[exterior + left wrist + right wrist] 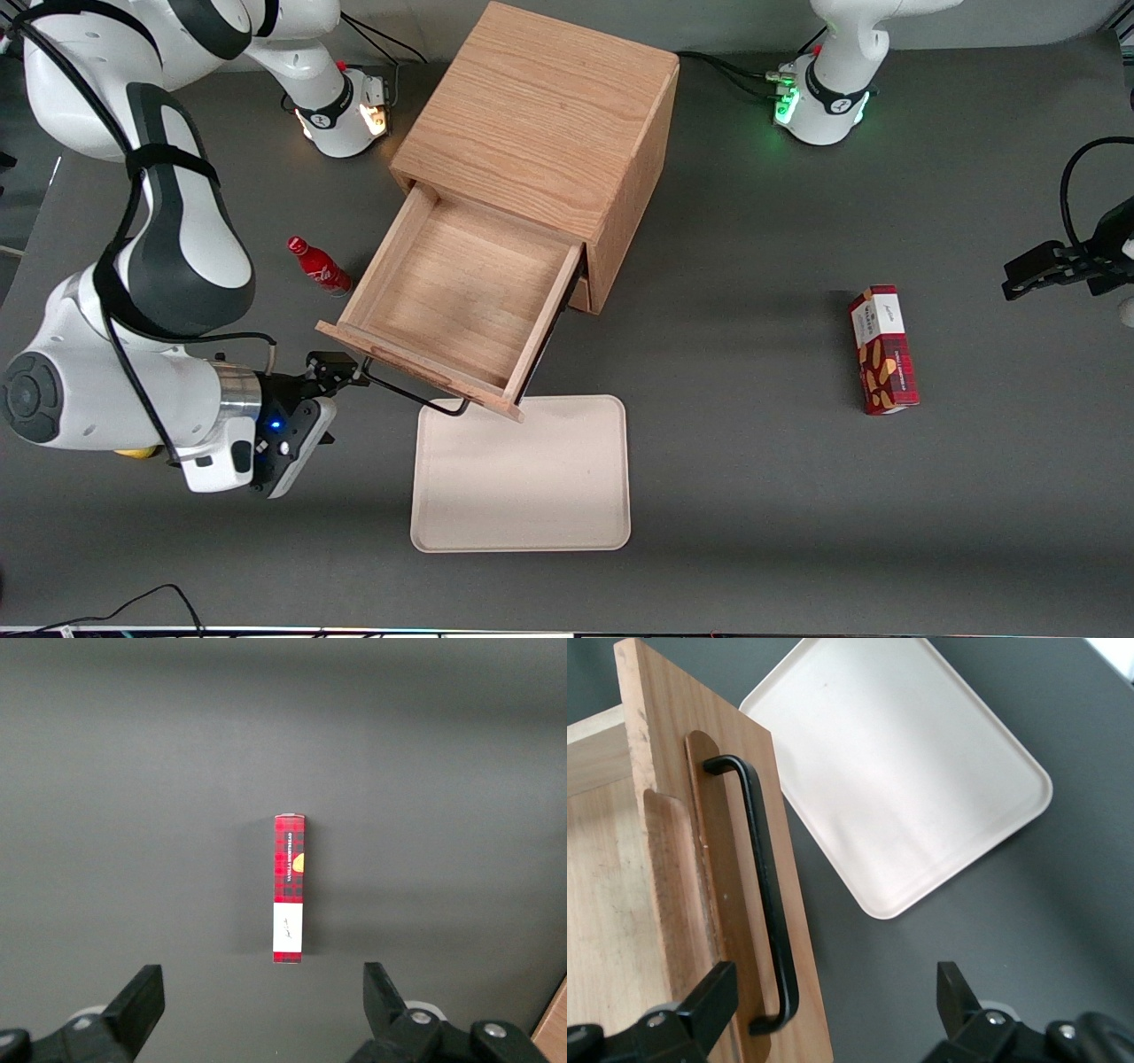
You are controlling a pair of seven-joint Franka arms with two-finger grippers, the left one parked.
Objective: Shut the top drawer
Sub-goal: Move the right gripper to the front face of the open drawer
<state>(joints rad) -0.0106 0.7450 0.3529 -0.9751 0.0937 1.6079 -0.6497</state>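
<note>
A: Gripper state?
B: Fingers apart, holding nothing, at the end of the handle toward the working arm.
A: Top drawer?
B: Pulled well out of the cabinet, over the tray's edge. Red bottle beside it.

Even overhead light, soft and diffuse. Dark grey table matte, no glare. Cabinet casts soft shadow on table toward parked arm's end; snack box has faint shadow beside it. Cream tray bright, nearly washed out. Gripper near drawer handle, fingers apart, dark, slightly out of focus in right wrist view. Front view sharp.
</note>
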